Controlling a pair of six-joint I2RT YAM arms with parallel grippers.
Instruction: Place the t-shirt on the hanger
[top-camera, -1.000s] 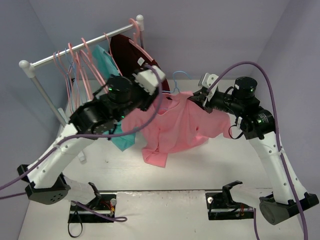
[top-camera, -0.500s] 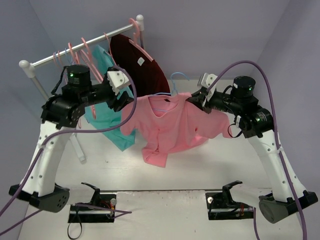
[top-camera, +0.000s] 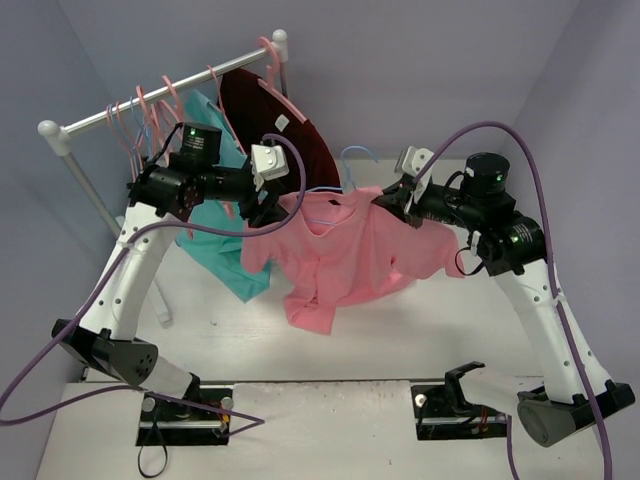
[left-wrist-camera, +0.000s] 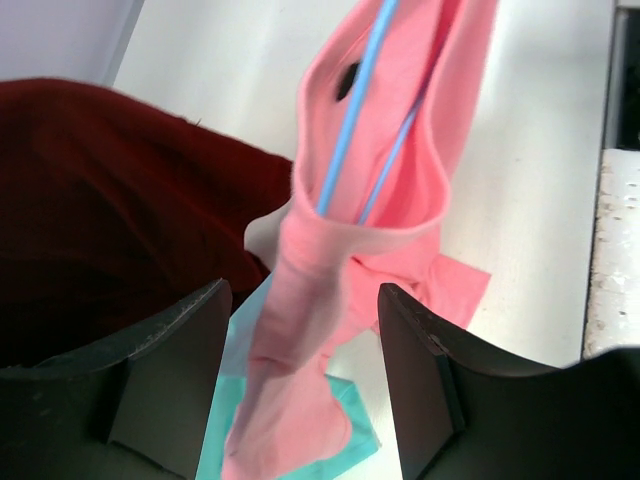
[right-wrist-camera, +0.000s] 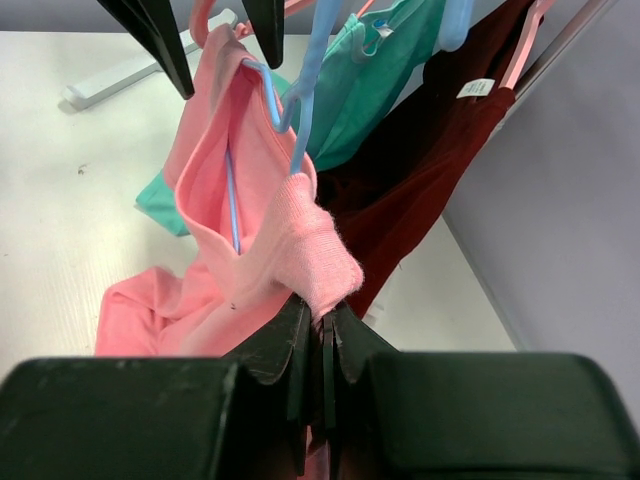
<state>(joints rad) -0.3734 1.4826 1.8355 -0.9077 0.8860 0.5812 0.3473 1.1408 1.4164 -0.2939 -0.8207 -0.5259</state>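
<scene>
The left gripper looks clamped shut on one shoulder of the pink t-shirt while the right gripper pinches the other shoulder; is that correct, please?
Not quite: the left gripper is open, its fingers apart on either side of the t-shirt, as the left wrist view shows. The right gripper does pinch the other shoulder.

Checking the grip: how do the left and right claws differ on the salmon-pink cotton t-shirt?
The left claw is open; the right claw is shut. The left claw straddles the salmon-pink cotton t-shirt without gripping it; the right claw pinches its fabric. Both are at the shirt's shoulders.
</scene>
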